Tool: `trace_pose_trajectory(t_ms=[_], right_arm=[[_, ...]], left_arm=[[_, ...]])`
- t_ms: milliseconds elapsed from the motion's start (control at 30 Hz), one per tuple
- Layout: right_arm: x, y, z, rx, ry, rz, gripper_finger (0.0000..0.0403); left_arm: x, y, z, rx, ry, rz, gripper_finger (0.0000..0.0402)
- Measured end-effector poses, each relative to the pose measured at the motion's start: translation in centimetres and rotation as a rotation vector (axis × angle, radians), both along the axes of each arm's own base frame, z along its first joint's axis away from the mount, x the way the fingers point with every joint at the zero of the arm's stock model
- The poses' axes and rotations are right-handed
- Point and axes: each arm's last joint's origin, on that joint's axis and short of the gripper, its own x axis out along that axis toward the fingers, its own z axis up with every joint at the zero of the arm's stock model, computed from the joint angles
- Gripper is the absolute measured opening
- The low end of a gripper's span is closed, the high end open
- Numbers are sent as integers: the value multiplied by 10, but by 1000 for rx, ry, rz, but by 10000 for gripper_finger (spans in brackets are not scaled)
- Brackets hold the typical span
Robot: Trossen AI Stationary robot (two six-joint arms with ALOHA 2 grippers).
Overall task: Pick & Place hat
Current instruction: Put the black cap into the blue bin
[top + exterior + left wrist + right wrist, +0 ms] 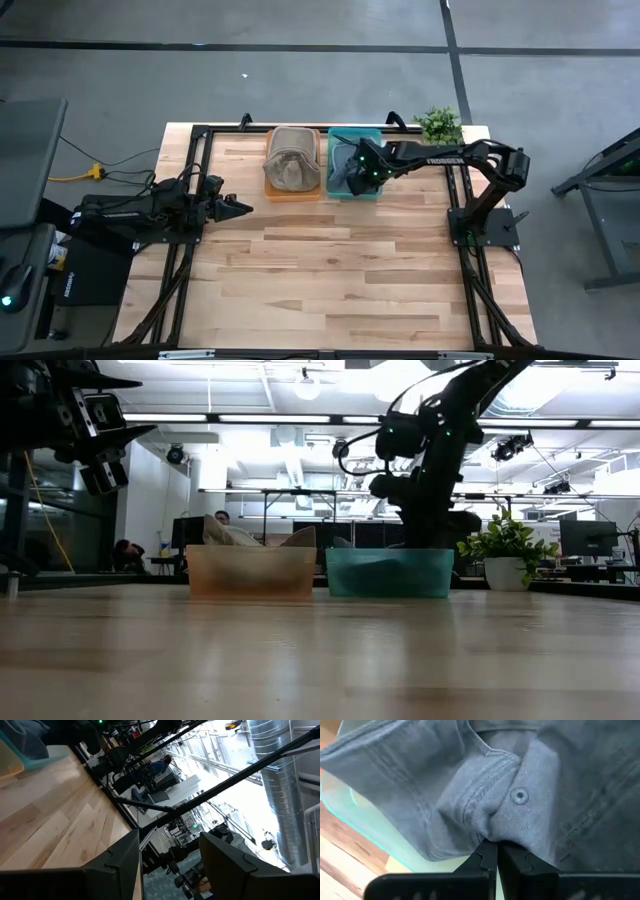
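Wooden worktop (330,270) carrying an orange bin (293,190) with a tan hat (291,167) and a teal bin (355,190) with a grey hat (485,790). Right claw (496,851), pinched onto the grey hat inside the teal bin. Left claw (238,209), parted and empty, above the worktop's left side.

wooden table (330,270) carries orange bin (294,192), teal bin (366,193), potted plant (438,124).

Two bins (293,192) (372,192) side by side; plant (438,123) right.
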Motion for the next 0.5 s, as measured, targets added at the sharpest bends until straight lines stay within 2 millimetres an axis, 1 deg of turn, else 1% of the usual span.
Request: trace_pose_trajectory(t_ms=[133,267,333,500], right_arm=[[2,0,-1,0,-23,10,1],[10,-2,4,6,-136,52,0],[12,-2,5,13,-163,49,0],[7,0,2,33,-95,45,0]], left_arm=[[0,0,0,0,0,0,185],[0,0,0,0,0,0,185],[0,0,0,-1,0,0,185],[0,0,0,-18,4,-4,185]])
